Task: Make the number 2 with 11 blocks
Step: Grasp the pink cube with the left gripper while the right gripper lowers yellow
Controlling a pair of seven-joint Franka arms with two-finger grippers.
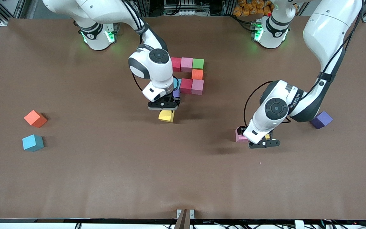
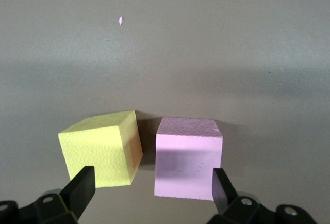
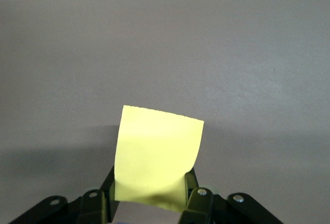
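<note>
Clamped tight on a yellow block [image 1: 166, 116], the right gripper [image 1: 163, 106] hangs over the table just on the camera side of the half-built number 2 [image 1: 191, 76]. Over toward the left arm's end of the table, the left gripper [image 1: 264, 143] has its jaws spread wide above a pink block [image 2: 188, 157] with a second yellow block [image 2: 100, 149] touching or nearly touching beside it.

So far the digit shows a top row, one orange cube under its green end, then a middle row. My guess is the yellow goes in as the next piece under that middle row, so I'd square it up with the neighbours and lower it straight down without nudging them.

Hard to see: the right wrist covers the middle row's end, where only slivers of light blue and purple peek out. Loose cubes include an orange block [image 1: 35, 118], light blue block [image 1: 32, 142] and purple block [image 1: 321, 119].
</note>
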